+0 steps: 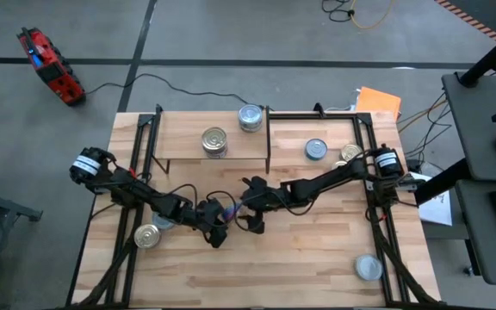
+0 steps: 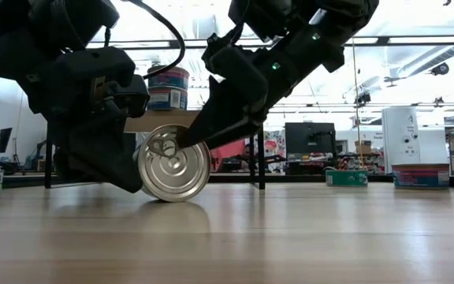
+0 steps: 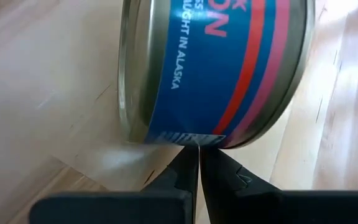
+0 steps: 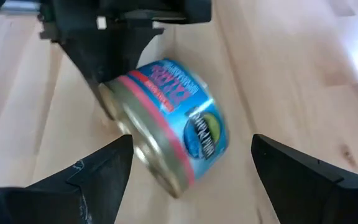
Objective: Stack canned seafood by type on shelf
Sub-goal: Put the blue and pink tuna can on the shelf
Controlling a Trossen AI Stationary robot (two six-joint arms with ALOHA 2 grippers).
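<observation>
- Low view: blue-label tin on edge on desk, mid-desk, near shelf.
- Left gripper jaws clenched, empty, tips against tin wall.
- Right gripper jaws released, straddling tin.
- Likely rigid, dense, slick metal, rolls easily; best pinched across flat lids.

Blue-labelled tin on edge, mid-table

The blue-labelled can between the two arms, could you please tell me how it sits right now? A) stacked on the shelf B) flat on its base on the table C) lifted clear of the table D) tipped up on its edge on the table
D: in the low view the can stands on its rim on the table, its round end facing the camera, between the shut left end effector and the open right end effector.
</observation>
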